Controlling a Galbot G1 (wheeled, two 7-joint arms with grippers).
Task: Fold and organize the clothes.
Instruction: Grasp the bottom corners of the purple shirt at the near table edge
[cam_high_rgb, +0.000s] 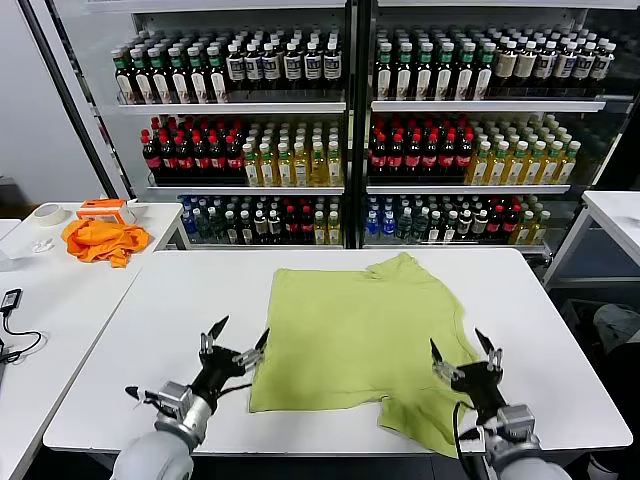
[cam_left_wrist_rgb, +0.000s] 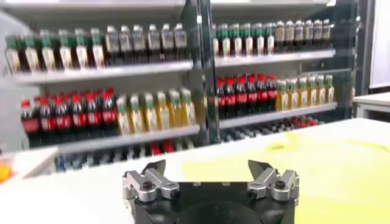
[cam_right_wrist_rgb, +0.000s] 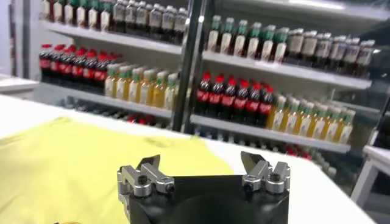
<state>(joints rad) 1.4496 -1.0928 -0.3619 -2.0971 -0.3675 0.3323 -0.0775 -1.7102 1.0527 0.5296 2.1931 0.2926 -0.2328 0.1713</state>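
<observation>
Left hand: lower left of the head view, fingers spread apart, holding nothing, poised just beside the near left edge of the T-shirt. The left wrist view confirms the gap between the fingertips, with only bare desk and yellow-green cloth beyond.

Right hand: lower right of the head view, fingers likewise apart and empty, set over the shirt's near right edge where a sleeve lies spread. The right wrist view shows the same open hand with fabric below it.

The T-shirt lies near the middle of the white desk, mostly flat. Its far right corner, upper centre of the head view, is rumpled and turned over, and the near right portion hangs lower than the left hem. No fold is judged complete.

Surroundings: an orange cloth sits on a side desk at upper left, well apart. Bottle shelves fill the background.

Risks, as judged:
- Thin fabric may slip from a shallow pinch or gather in two layers.
- The two hands start at unequal positions on the shirt, so a lift could skew the fold.
- The rumpled far corner may be trapped inside the fold.
</observation>
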